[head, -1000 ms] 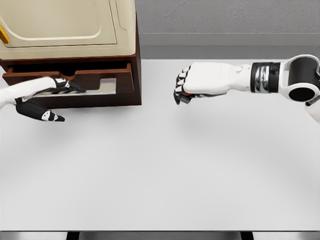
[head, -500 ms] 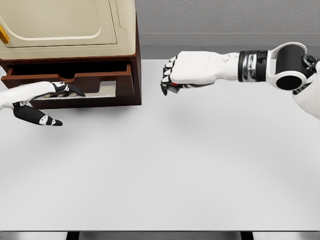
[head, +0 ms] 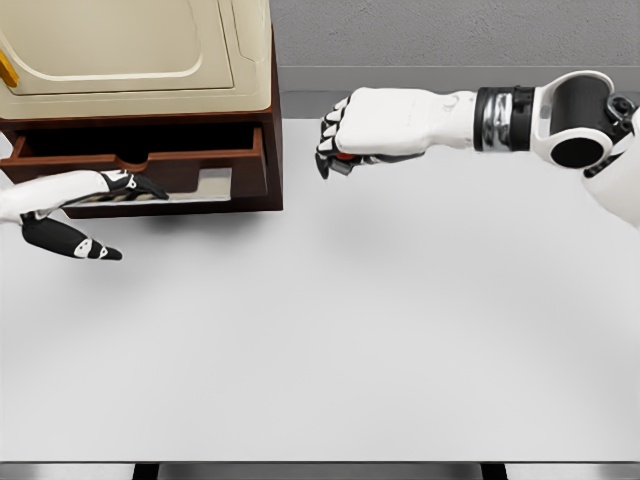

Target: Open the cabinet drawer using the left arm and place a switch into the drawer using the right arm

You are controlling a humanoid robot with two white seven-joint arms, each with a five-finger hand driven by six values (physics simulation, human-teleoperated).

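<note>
Switch, small red-and-dark piece [head: 345, 160], clenched in my white right hand [head: 345, 140] | brown wooden drawer [head: 150, 165] open upper left, leftward of it | left hand [head: 85, 205] still pulling there, nearer.

The cabinet [head: 272, 110] left of the right hand [head: 350, 135] looks like dark reddish-brown wood with a smooth, faintly satin finish, and its drawer [head: 180, 165] front matches. On top of it sits a cream appliance [head: 130, 50] with a smooth plastic-like shell (softly glossy, with moulded rounded panels). Below both hands the table [head: 350, 330] is plain white, matt and even. The right hand's casing reads as smooth white plastic with black joints; behind it the wrist [head: 500, 118] shows a ribbed, metallic-looking grey band. The left hand [head: 85, 210] has the same white shell with black fingertips.
</note>
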